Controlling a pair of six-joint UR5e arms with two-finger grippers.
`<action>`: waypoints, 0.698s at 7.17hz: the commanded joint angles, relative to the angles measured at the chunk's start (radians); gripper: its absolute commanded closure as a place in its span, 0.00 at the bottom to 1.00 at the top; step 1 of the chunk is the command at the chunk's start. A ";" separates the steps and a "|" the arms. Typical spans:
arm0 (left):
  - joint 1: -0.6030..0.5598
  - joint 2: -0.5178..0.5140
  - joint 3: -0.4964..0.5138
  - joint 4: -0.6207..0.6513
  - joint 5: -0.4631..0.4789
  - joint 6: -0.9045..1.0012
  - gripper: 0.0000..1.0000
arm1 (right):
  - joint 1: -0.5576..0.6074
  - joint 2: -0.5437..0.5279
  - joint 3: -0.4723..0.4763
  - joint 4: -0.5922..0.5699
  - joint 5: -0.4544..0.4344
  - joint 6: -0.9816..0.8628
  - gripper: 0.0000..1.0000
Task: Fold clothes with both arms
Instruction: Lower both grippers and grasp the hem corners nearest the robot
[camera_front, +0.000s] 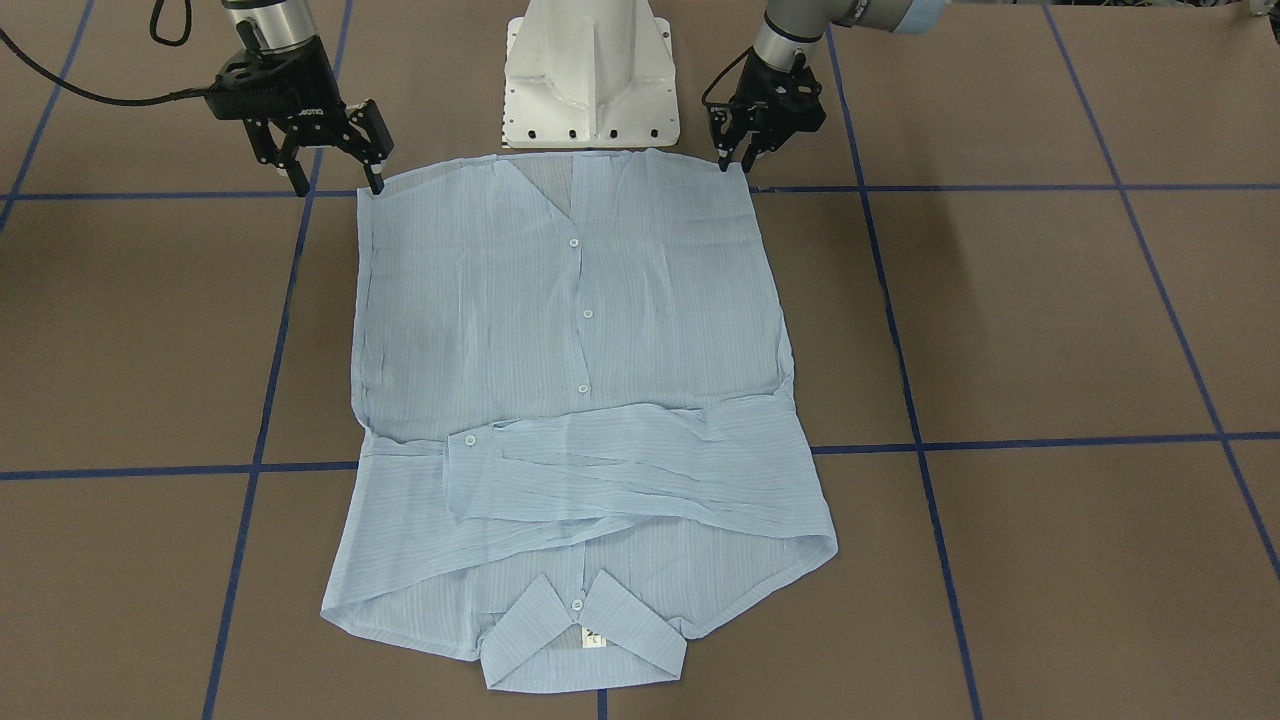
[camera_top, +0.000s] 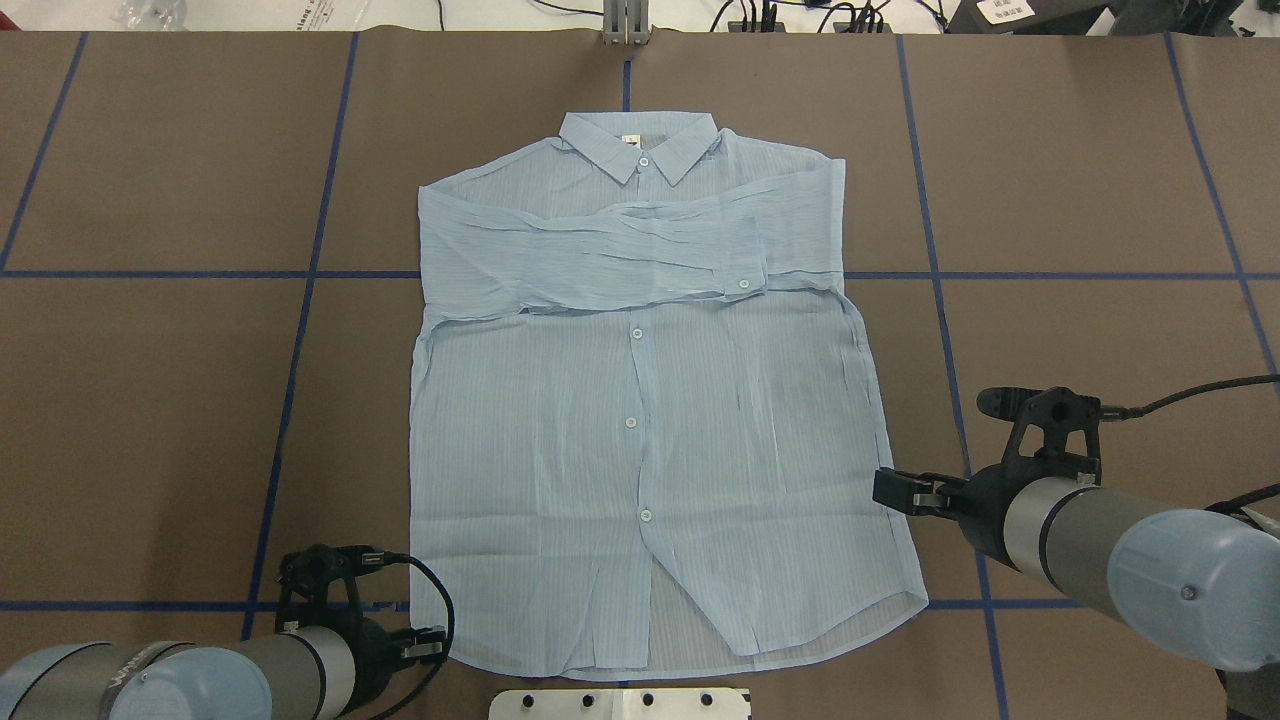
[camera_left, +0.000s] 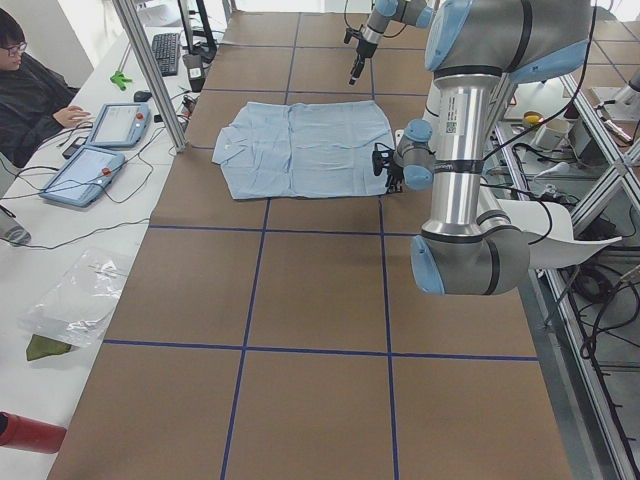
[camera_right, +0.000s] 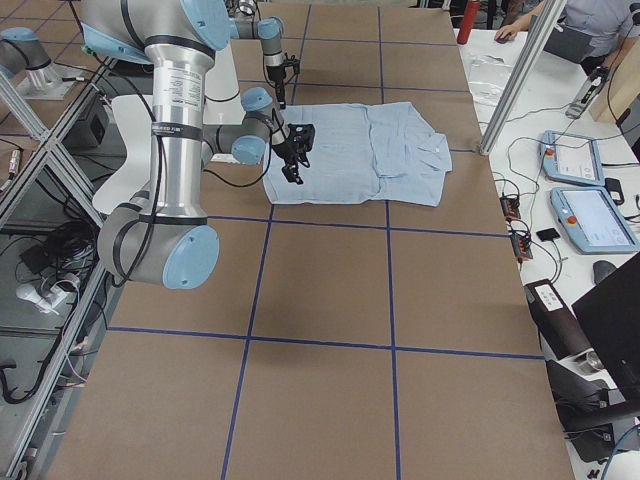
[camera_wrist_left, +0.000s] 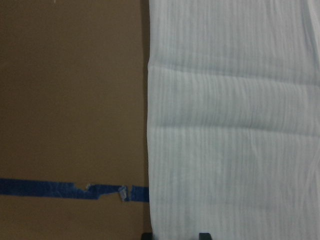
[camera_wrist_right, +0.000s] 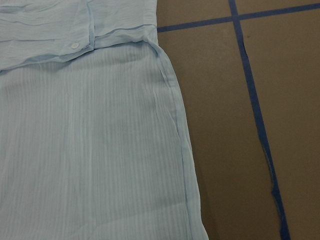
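The light blue striped shirt (camera_front: 560, 330) lies flat and buttoned on the brown table, collar (camera_top: 638, 150) away from me, both sleeves folded across the chest (camera_top: 600, 260). My left gripper (camera_front: 736, 160) is partly closed, low at the hem corner on my left side; it also shows in the overhead view (camera_top: 430, 645). In the left wrist view its fingertips (camera_wrist_left: 203, 235) straddle the shirt's side edge (camera_wrist_left: 150, 125). My right gripper (camera_front: 337, 185) is wide open, raised beside the other hem corner, holding nothing. The right wrist view shows the shirt's side, a buttoned cuff and the taped table, no fingers.
The white pedestal base (camera_front: 590, 80) stands just behind the hem. Blue tape lines (camera_top: 300, 330) grid the brown table. An operator (camera_left: 30, 90) sits by two tablets (camera_left: 95, 150) at the far side, past a metal post (camera_left: 150, 70).
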 joint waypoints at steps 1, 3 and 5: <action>0.000 -0.004 0.007 -0.001 0.000 0.000 1.00 | -0.007 -0.002 -0.003 0.000 0.002 0.000 0.00; -0.001 -0.004 -0.004 -0.001 0.002 0.000 1.00 | -0.019 -0.005 -0.003 0.002 0.002 0.003 0.00; -0.001 -0.024 -0.008 -0.001 0.002 0.000 1.00 | -0.088 -0.014 -0.002 0.002 -0.065 0.067 0.00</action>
